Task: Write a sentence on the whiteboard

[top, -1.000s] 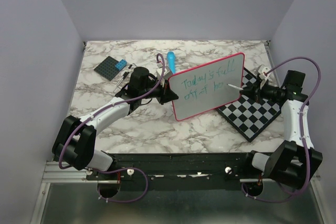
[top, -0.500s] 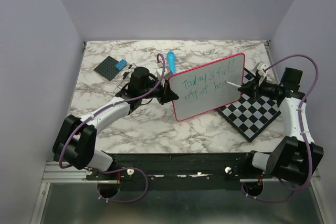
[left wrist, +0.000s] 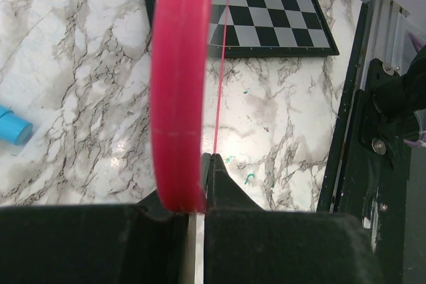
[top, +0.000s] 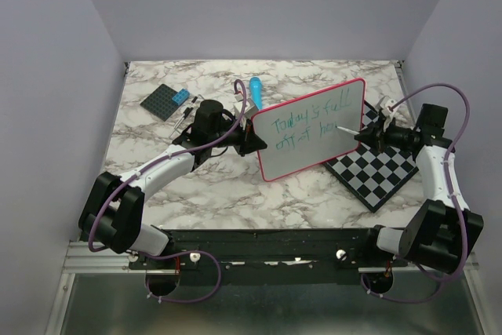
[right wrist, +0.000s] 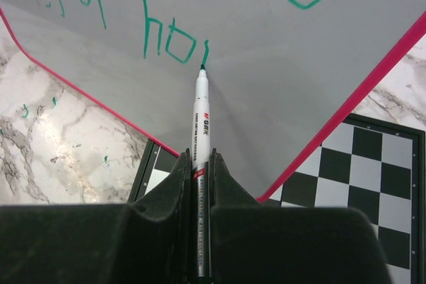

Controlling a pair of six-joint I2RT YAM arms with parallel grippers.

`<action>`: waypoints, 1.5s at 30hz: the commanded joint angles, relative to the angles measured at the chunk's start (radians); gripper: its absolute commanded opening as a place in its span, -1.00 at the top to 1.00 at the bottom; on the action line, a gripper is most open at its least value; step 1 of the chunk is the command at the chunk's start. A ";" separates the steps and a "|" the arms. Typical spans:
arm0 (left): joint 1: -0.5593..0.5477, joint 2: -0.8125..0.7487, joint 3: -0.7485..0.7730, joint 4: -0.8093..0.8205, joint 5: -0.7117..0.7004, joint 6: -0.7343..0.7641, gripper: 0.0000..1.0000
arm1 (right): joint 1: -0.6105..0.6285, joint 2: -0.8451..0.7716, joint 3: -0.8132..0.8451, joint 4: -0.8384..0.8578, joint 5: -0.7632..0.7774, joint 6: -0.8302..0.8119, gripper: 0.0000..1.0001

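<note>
The right gripper [top: 372,136] is clenched on a white marker [right wrist: 200,119], the barrel pinched between its two black fingers and pointing straight out ahead. The green tip rests against the whiteboard [top: 312,161] at the foot of a short fresh stroke. Across from it the left gripper [top: 253,142] is closed tight on the whiteboard's left edge, its fingers pinching the pink-red rim [left wrist: 180,84] from both sides. Held that way, the board stands tilted up between the two arms with its written face turned toward the right arm. Whether its lower rim touches the surface [top: 227,186] I cannot tell.

The sentence [top: 310,123] runs across the board in green, in two lines: "Today's full" above, and below it "off of ho" with that one stroke just begun beside the "o".

Under and behind the board's right end a black-and-white chessboard [top: 378,175] lies flat on the marbled surface, set at an angle. Farther back, beyond the board's upper left corner, a blue cylinder [top: 256,87] lies on the surface. Well to its left is a dark square plate [top: 166,102] with a small blue piece on it.
</note>
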 commanded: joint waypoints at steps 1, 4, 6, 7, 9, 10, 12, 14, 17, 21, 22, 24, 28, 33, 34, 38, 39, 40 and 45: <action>-0.011 0.045 -0.024 -0.183 -0.062 0.083 1.00 | 0.006 0.006 -0.047 -0.029 0.050 -0.076 0.99; -0.011 0.044 -0.024 -0.183 -0.064 0.083 1.00 | 0.006 0.001 -0.065 -0.053 0.061 -0.108 0.99; -0.011 0.044 -0.024 -0.183 -0.062 0.083 1.00 | 0.006 -0.005 -0.075 -0.066 0.064 -0.122 0.99; -0.011 0.044 -0.024 -0.183 -0.064 0.083 1.00 | 0.006 -0.003 -0.079 -0.069 0.067 -0.128 0.99; -0.010 0.045 -0.024 -0.183 -0.064 0.083 1.00 | 0.006 -0.009 -0.076 -0.076 0.067 -0.131 0.99; -0.011 0.047 -0.023 -0.183 -0.064 0.083 1.00 | 0.006 -0.011 -0.070 -0.079 0.056 -0.130 0.99; -0.010 0.047 -0.024 -0.183 -0.062 0.083 1.00 | 0.006 -0.018 -0.044 -0.090 0.038 -0.121 0.99; -0.011 0.044 -0.024 -0.183 -0.062 0.083 1.00 | 0.006 -0.034 -0.023 -0.096 0.013 -0.098 0.99; -0.011 0.045 -0.024 -0.183 -0.064 0.083 1.00 | 0.006 -0.046 0.019 -0.087 -0.002 -0.064 0.99; -0.010 0.042 -0.024 -0.183 -0.062 0.083 1.00 | 0.006 -0.032 0.049 -0.070 -0.007 -0.038 0.99; -0.010 0.044 -0.024 -0.181 -0.062 0.085 1.00 | 0.006 -0.026 0.057 -0.066 -0.004 -0.029 0.99; -0.010 0.042 -0.024 -0.183 -0.062 0.085 1.00 | 0.006 -0.011 0.066 -0.061 -0.007 -0.022 0.99; -0.010 0.044 -0.024 -0.183 -0.062 0.083 1.00 | 0.007 -0.005 0.071 -0.050 -0.016 -0.007 0.99; -0.011 0.048 -0.024 -0.180 -0.060 0.082 1.00 | 0.019 -0.005 0.060 -0.038 -0.016 0.002 0.99; -0.011 0.048 -0.024 -0.180 -0.060 0.081 1.00 | 0.022 -0.006 0.057 -0.030 -0.014 0.013 0.99; -0.011 0.047 -0.026 -0.181 -0.060 0.081 1.00 | 0.030 -0.005 0.054 0.008 -0.002 0.039 0.99; -0.010 0.048 -0.026 -0.181 -0.062 0.081 1.00 | 0.030 -0.005 0.054 0.010 0.002 0.042 0.99; -0.010 0.048 -0.026 -0.181 -0.062 0.081 1.00 | 0.030 -0.003 0.057 0.014 0.007 0.051 0.99; -0.011 0.045 -0.026 -0.183 -0.062 0.083 1.00 | 0.030 -0.006 0.057 0.033 0.038 0.064 0.99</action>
